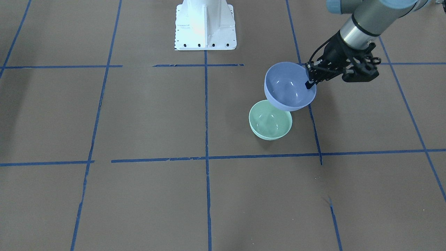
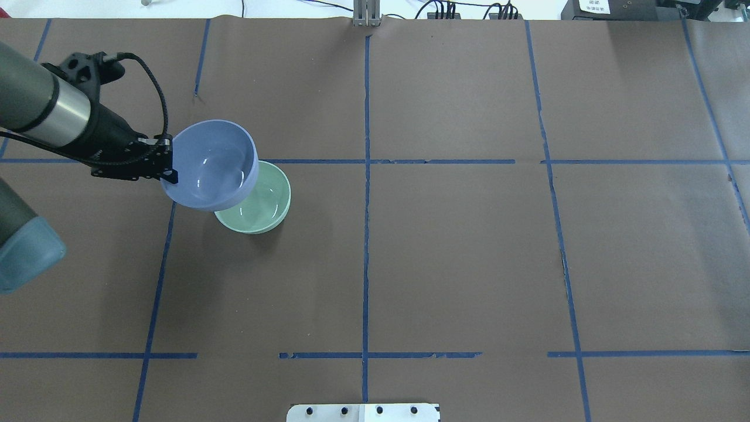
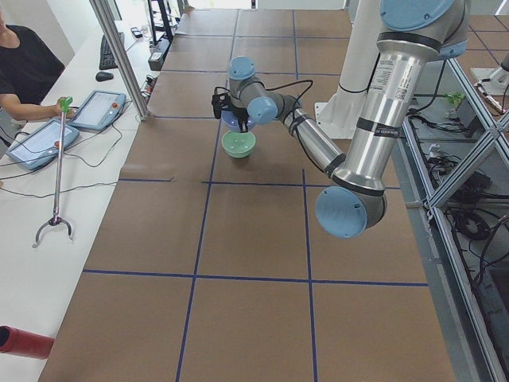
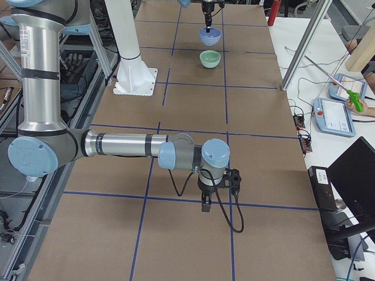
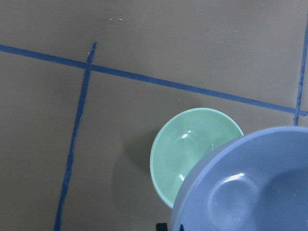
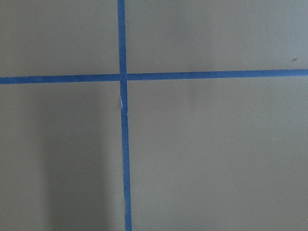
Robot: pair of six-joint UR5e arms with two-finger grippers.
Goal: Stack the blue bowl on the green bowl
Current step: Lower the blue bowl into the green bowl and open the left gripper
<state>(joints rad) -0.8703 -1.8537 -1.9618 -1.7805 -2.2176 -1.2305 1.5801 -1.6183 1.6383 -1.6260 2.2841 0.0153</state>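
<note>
The left gripper (image 1: 308,81), clamped on the rim of the blue bowl (image 1: 288,88), holds it raised, overlapping the green bowl (image 1: 269,122) off-centre; I'd line them up, then lower gently.

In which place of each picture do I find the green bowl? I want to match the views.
Front-facing: green bowl right of centre, just below the blue bowl.
Overhead: left of centre, partly covered by the blue one.
Exterior left: upper middle.
Exterior right: top centre.
Left wrist: lower centre.
Right wrist: not in it.
Shared landmark: the blue bowl, adjoining or overlapping it in each of these views.
</note>
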